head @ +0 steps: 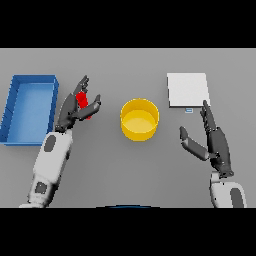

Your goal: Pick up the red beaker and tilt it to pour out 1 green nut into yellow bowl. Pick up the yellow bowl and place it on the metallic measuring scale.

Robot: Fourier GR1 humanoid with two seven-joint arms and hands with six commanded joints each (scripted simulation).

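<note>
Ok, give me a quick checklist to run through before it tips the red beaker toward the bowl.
1. Left hand wrapped round the red beaker: not ok, it is still open.
2. Beaker over the yellow bowl: not ok, it is off to the bowl's left.
3. Green nut inside the beaker: cannot tell.
4. Bowl upright and free: ok.
5. Right hand away from the bowl: ok, open.
6. Scale top free: ok.

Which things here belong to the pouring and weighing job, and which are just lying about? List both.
For the job:
red beaker, at the open left hand
yellow bowl
scale
right hand, open near the scale

Lying about:
blue bin, at the table's left
</note>
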